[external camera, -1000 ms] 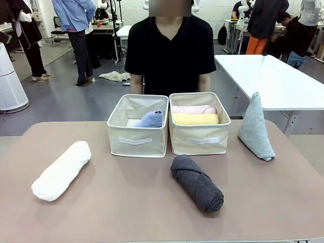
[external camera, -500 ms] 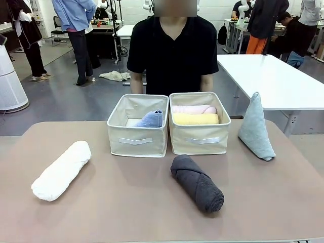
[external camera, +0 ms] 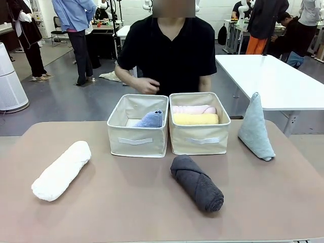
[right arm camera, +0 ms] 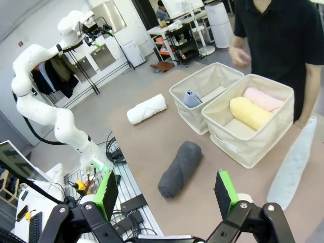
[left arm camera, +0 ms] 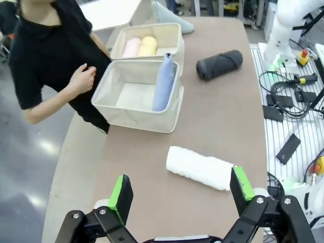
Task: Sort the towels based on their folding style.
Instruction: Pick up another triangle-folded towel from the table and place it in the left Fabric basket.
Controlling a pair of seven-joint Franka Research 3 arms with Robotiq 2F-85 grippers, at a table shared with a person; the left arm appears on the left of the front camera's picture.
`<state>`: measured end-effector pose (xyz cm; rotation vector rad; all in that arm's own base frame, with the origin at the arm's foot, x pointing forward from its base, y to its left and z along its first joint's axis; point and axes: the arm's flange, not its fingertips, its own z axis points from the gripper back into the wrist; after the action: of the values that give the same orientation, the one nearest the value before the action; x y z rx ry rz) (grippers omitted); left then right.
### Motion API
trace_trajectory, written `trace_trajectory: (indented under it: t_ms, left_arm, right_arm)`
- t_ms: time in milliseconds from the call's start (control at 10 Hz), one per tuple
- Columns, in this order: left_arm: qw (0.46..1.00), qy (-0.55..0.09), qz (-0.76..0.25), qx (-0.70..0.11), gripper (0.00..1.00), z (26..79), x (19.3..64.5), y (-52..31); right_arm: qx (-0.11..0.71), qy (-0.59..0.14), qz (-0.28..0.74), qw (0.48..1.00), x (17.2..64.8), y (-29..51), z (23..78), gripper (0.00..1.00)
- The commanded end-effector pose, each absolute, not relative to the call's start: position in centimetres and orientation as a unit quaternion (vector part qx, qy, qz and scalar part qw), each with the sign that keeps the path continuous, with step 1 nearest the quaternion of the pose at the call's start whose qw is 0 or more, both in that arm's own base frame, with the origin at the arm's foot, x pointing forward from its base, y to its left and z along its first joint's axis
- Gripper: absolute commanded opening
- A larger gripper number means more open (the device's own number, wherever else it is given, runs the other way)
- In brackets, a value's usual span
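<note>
Both grippers hung spread wide, pads empty: the left gripper faced the white roll near the table's left edge, the right gripper the grey roll near its middle. Either roll, I'd say, wanted pinching across its middle and carrying to the right bin, beside the yellow roll and pink roll. The teal triangle at the far right edge belonged with the lavender triangle in the left bin. A person's hand hovered behind the bins. The brown tabletop looked smooth, and other people stood on the grey floor beyond.

Two bins mid-table, rolled towel before, triangle towel right
</note>
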<state>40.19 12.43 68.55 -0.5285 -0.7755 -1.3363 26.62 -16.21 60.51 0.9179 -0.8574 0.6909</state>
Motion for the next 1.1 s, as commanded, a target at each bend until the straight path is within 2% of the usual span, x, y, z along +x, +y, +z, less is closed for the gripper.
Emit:
trace_trajectory:
  t_ms: [0,400,700,1000]
  left_arm:
    - [0.665,-0.403,-0.577,-0.251,1.00,69.7,41.6,17.8]
    - [0.697,-0.408,-0.535,-0.248,1.00,68.4,40.6,20.7]
    - [0.715,-0.361,-0.531,-0.278,1.00,65.9,42.0,20.3]
    - [0.707,-0.374,-0.534,-0.274,1.00,65.5,42.5,20.3]
  right_arm:
    - [0.424,-0.391,0.321,0.751,26.6,-16.3,60.5,1.00]
    - [0.424,-0.391,0.321,0.751,26.6,-16.3,60.5,1.00]
    - [0.424,-0.391,0.321,0.751,26.6,-16.3,60.5,1.00]
    - [0.424,-0.391,0.321,0.751,26.6,-16.3,60.5,1.00]
